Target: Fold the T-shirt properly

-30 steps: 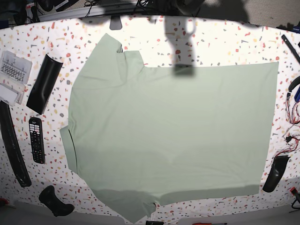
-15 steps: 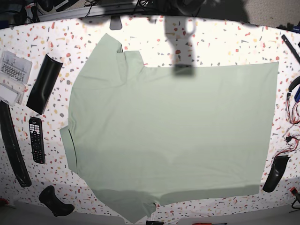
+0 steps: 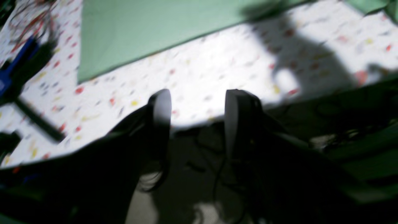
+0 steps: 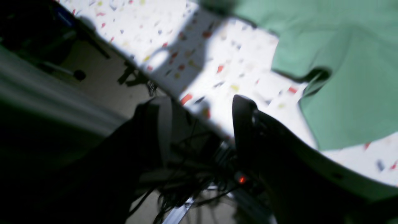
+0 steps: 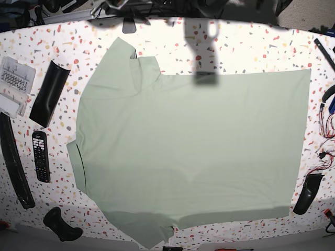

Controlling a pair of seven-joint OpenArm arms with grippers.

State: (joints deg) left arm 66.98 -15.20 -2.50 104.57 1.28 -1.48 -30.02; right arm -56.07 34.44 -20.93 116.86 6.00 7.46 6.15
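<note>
One T-shirt (image 5: 193, 146), one remote control (image 5: 41, 156), one clear plastic box (image 5: 14, 83).

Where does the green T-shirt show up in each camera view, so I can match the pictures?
Base: the T-shirt lies spread flat, filling the middle of the table.
Left wrist: a straight-edged corner of it, top left to past top centre, and another bit at the top right edge, beyond the open left gripper.
Right wrist: upper right, a sleeve and the notch beside it.
Shared landmark: the speckled terrazzo tabletop that borders the cloth in all three views.
</note>
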